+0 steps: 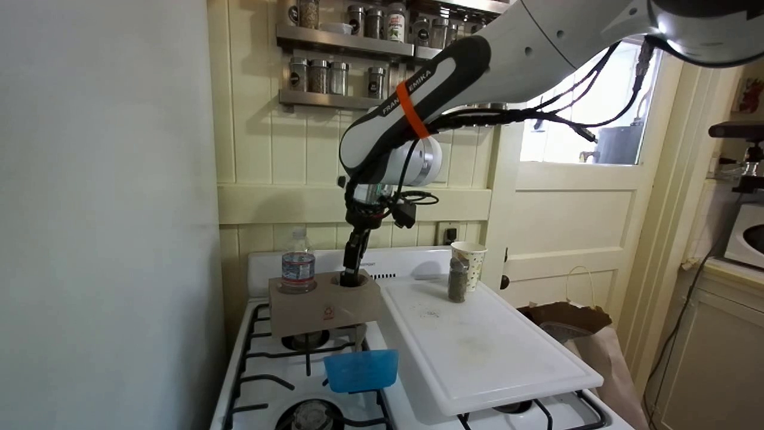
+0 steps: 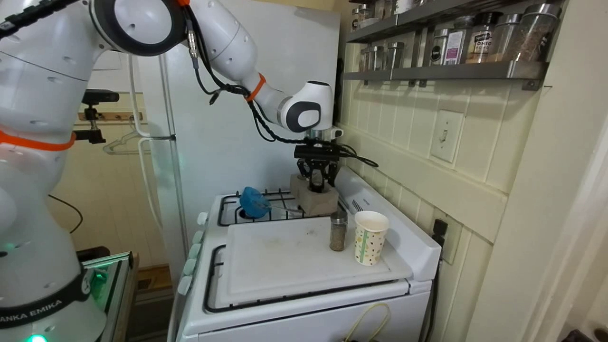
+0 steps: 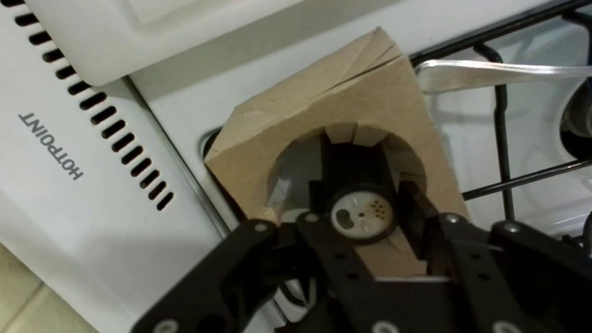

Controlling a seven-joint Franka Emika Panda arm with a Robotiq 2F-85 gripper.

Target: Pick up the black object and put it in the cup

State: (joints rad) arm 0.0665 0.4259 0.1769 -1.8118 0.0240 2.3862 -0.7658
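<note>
My gripper (image 3: 363,200) points down into a hole of the cardboard carrier (image 1: 325,306), its fingers set against both sides of the black object (image 3: 361,206); I read that as a grasp. The object's pale lid, pierced with small holes, faces up between the fingertips. How deep its base sits I can't see, and in both exterior views it blends with the dark fingers.

Just beside the gripper, on its fridge (image 2: 223,142) side, a clear bottle (image 1: 298,263) stands in the carrier's next hole. Toward the arm's base (image 2: 35,266) and lower than the gripper, a blue utensil (image 2: 255,203) lies over the grate (image 3: 503,143), its silver handle reaching back to the carrier. Opposite, near the gripper, runs the back panel (image 3: 83,199).

On the gripper's side away from the fridge, a white board (image 1: 483,340) covers part of the stove (image 2: 304,318). A spice jar (image 2: 338,232) stands on it, and just beyond, farther from my gripper, the upright dotted cup (image 2: 370,240).
</note>
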